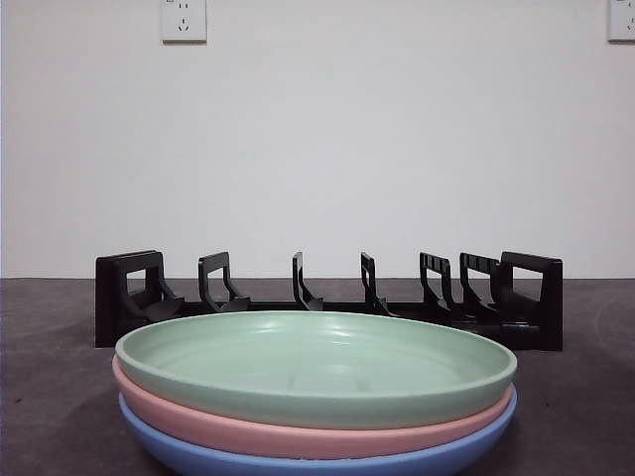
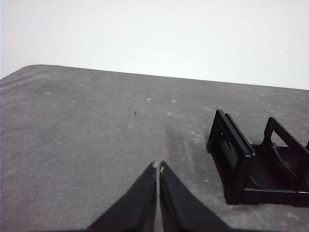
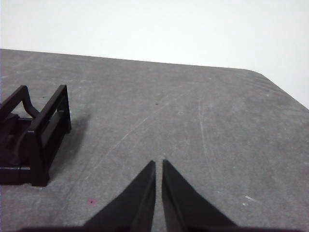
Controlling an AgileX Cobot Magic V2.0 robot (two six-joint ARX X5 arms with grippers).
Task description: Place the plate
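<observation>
Three plates are stacked at the front of the table: a green plate [image 1: 317, 367] on top, a pink plate [image 1: 298, 431] under it, a blue plate [image 1: 327, 461] at the bottom. Behind the stack stands a black dish rack [image 1: 327, 297] with several upright dividers and nothing in its slots. My left gripper [image 2: 158, 166] is shut and empty above bare table, off the rack's left end [image 2: 231, 154]. My right gripper [image 3: 158, 163] is shut and empty, off the rack's right end [image 3: 43, 130]. Neither arm shows in the front view.
The grey table top [image 2: 96, 130] runs to a white wall behind it. Two wall sockets [image 1: 184, 20] sit high on the wall. The table's rounded far corners show in both wrist views.
</observation>
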